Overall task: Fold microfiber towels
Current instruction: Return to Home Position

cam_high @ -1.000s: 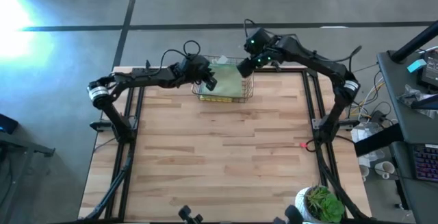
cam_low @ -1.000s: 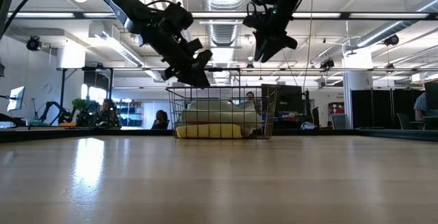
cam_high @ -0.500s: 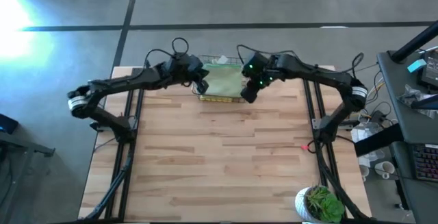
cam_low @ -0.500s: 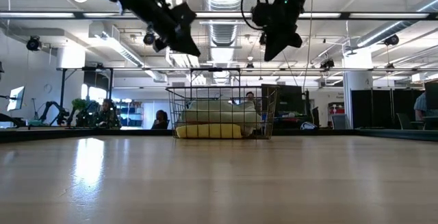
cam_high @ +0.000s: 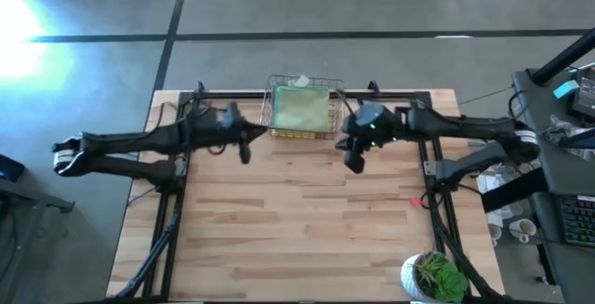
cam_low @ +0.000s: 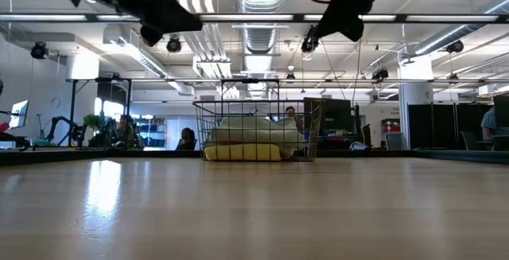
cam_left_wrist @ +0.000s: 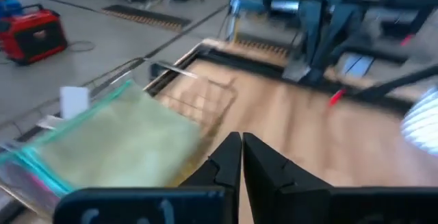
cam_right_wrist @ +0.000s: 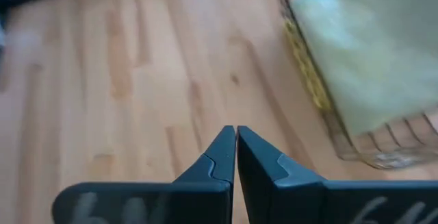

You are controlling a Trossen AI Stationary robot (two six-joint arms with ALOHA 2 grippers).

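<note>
The copper wire basket [cam_high: 299, 109] stands at the middle of the table's far edge with the microfiber towels stacked inside. A pale sage green towel [cam_high: 300, 109] lies on top, and a yellow one [cam_low: 242, 153] shows at the bottom of the stack. My left gripper [cam_high: 244, 152] hovers shut and empty left of the basket, above the table. My right gripper [cam_high: 354, 163] hovers shut and empty to the right of the basket and a little nearer. The wrist views show the shut fingers [cam_left_wrist: 241, 142] [cam_right_wrist: 235, 135] with the towel stack [cam_left_wrist: 116, 142] [cam_right_wrist: 363, 53] off to one side.
The wooden table [cam_high: 297, 230] lies bare in front of the basket. A small red thing [cam_high: 412, 195] lies near the right edge, and a potted plant [cam_high: 435, 276] stands at the near right corner. Desks and cables stand beyond the right edge.
Both grippers have drawn back from above the basket. The left has gone toward the table's left edge, the right toward the near edge, tipping flatter. Both have shut on nothing. The towels have stayed in the basket.
</note>
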